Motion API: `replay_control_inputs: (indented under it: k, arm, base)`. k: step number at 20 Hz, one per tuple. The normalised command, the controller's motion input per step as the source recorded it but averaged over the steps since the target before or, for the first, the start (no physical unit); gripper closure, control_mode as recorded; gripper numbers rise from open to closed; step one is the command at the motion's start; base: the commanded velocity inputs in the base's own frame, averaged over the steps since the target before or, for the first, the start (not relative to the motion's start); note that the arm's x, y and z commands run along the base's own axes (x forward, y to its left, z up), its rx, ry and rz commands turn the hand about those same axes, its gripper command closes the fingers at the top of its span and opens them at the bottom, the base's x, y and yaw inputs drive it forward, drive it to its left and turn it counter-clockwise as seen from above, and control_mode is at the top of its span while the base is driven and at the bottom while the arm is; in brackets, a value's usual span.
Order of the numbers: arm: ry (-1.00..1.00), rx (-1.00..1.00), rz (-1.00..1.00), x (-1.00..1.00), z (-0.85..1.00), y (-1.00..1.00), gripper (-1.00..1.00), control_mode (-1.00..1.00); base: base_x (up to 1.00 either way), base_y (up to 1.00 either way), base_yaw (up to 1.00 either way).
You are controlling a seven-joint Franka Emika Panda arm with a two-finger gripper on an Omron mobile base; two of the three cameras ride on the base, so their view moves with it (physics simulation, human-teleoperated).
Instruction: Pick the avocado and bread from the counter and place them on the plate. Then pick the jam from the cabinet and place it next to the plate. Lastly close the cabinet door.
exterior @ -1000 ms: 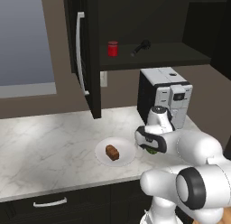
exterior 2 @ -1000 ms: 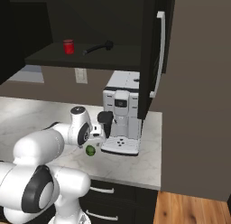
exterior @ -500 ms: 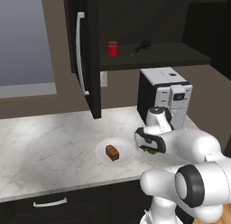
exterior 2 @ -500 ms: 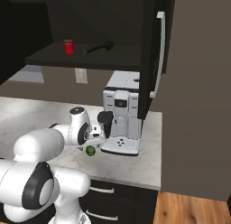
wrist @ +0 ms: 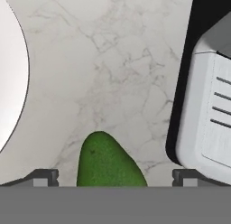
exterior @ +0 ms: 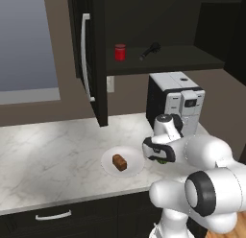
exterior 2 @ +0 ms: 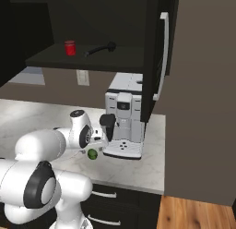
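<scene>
Claw fingers (wrist: 45,177) are standing wide apart, straddling the small dark-green oval avocado (wrist: 107,162) without touching it. That two-finger gripper (wrist: 115,178) is pointing down at the white grey-veined marble counter (wrist: 113,60), where the fruit is lying between the flat round white plate (wrist: 11,74) and a white-and-black coffee machine (wrist: 210,105). On the plate, the small reddish-brown bread piece (exterior: 119,162) is resting. Above, the black-brown wall cabinet (exterior: 158,35) is standing open, the small red jam jar (exterior: 120,52) sitting on its shelf near a dark long-handled tool (exterior: 150,51). The silver-handled cabinet door (exterior: 93,59) is swung outward.
</scene>
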Motion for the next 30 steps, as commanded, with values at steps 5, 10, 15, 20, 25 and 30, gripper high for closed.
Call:
replay_control_inputs:
  k: [5,10,15,20,25,30]
  arm:
    - [0.0,-0.01,0.18,-0.52,-0.73,0.0,-1.0,-1.0]
    - [-0.01,-0.03,0.21,-0.63,-0.6,0.06,-1.0,-1.0]
    - [-0.05,-0.09,0.18,-0.45,-0.65,0.18,-1.0,-1.0]
    - [-0.01,-0.06,0.16,-0.02,-0.73,0.01,-1.0,-1.0]
    - [-0.03,0.0,0.2,0.0,-0.89,-0.12,-1.0,-1.0]
    - [-0.03,0.0,0.22,0.0,-0.96,-0.12,1.0,-1.0]
  base:
    - [0.0,0.0,0.0]
    - [0.0,0.0,0.0]
    - [0.0,0.0,0.0]
    - [0.0,0.0,0.0]
    - [0.0,0.0,0.0]
    - [0.0,0.0,0.0]
